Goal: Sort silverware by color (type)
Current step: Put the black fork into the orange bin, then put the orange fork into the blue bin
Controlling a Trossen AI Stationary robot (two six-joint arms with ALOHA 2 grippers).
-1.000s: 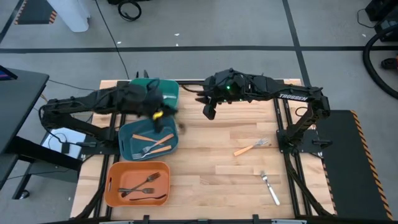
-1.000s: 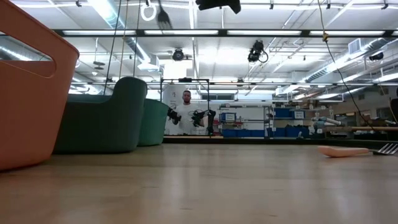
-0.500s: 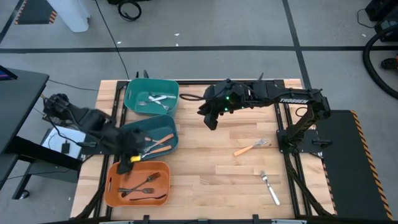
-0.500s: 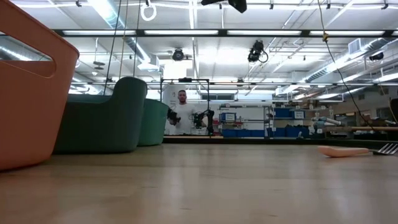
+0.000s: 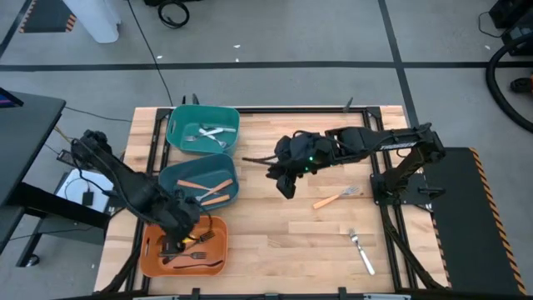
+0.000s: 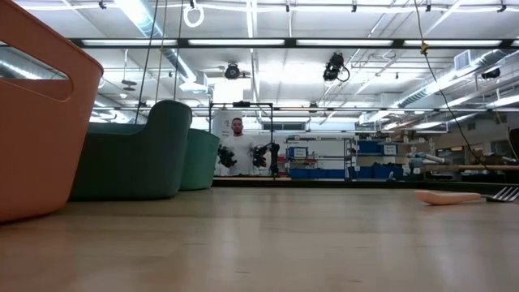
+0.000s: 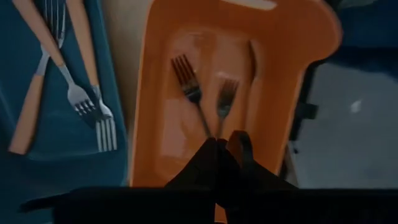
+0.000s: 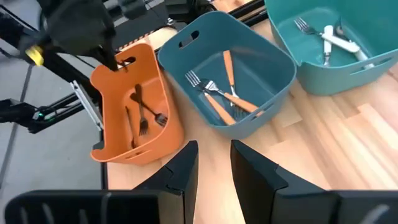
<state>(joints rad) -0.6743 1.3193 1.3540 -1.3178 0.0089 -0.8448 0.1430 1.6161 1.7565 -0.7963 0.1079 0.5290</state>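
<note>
Already most forks lie sorted in three bins [image 5: 202, 122], while two [image 5: 337, 198] wait on the table [image 5: 275, 225]; left gripper [image 5: 175, 243] clenched on a fork over orange bin, right gripper [image 5: 286, 185] released mid-table.

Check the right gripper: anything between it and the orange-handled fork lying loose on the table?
Nothing visible. The right gripper hangs open above bare wood, and the orange-handled fork lies apart from it, toward the right arm's base. The only other loose piece, a white-handled fork, sits off that line.
</note>
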